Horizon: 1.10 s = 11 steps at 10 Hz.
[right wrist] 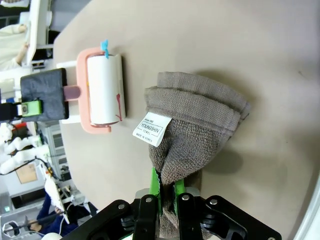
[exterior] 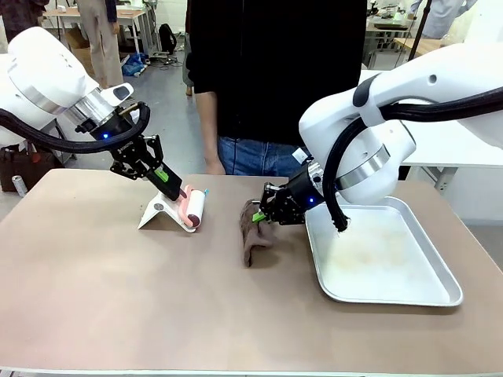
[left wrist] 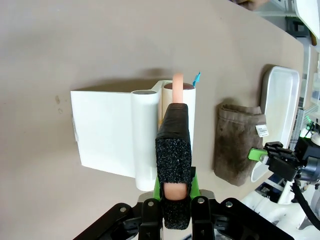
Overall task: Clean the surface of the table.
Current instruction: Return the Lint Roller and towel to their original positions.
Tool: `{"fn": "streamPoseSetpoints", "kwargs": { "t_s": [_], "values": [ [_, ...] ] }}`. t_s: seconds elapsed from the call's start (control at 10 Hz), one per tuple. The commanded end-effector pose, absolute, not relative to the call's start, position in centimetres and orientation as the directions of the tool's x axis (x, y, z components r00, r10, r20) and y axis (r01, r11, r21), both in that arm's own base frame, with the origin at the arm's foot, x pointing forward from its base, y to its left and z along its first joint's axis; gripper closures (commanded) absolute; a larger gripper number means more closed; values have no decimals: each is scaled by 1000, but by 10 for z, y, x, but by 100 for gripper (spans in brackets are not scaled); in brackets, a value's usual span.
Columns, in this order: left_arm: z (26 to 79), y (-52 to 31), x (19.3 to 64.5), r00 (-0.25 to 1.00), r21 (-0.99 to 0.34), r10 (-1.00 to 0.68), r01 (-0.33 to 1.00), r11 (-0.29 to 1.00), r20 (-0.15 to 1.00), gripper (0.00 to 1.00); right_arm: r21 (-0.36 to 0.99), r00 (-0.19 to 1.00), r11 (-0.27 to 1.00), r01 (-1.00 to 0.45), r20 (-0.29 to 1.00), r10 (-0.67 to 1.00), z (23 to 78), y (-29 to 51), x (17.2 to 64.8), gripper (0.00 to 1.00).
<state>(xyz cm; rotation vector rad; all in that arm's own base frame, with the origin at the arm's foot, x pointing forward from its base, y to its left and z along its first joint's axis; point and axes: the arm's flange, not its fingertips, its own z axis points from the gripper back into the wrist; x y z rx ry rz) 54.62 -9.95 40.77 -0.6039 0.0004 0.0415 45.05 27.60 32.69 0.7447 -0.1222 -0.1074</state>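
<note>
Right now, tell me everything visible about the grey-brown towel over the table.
The towel is a grey-brown terry cloth, folded into thick layers, with a small white printed label sewn at one edge. It is held over the tan table between the pink lint roller and the metal tray, apart from both. The right gripper is shut on one end of it, bunching the cloth there; the rest hangs in folds from the gripper.

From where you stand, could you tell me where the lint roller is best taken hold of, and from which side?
Grip the lint roller by its pink handle, coming from the handle end, away from the sticky white roll. The handle is a slim straight bar sticking out from the frame, so two fingers close flat on it. The left gripper holds it that way, beside the white stand.
</note>
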Motion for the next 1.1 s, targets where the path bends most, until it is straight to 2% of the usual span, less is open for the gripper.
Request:
{"fn": "streamPoseSetpoints", "kwargs": {
  "t_s": [0.0, 0.5, 0.6, 0.7, 0.8, 0.9, 1.0],
  "values": [
    [395, -95, 547, 999, -572, 38, -47, 819, -27, 79, 627, 984, 774, 89, 63, -165, 334, 277, 451, 85],
    [391, -91, 546, 998, -590, 45, -61, 805, -42, 79, 447, 985, 890, 89, 94, -146, 339, 278, 456, 74],
    [390, -91, 546, 998, -592, 46, -64, 803, -46, 79, 430, 985, 898, 89, 95, -143, 341, 279, 457, 61],
    [390, -91, 545, 998, -595, 46, -67, 801, -50, 25, 415, 985, 905, 93, 93, -144, 341, 280, 457, 19],
    [391, -91, 545, 998, -595, 44, -66, 801, -50, 21, 409, 985, 908, 95, 93, -145, 342, 280, 457, 6],
    [392, -90, 545, 998, -597, 47, -67, 799, -49, 0, 407, 984, 908, 96, 100, -149, 344, 279, 456, 0],
    [393, -88, 544, 998, -602, 50, -68, 795, -47, 0, 398, 982, 912, 99, 109, -154, 346, 276, 455, 0]
  ]
}}
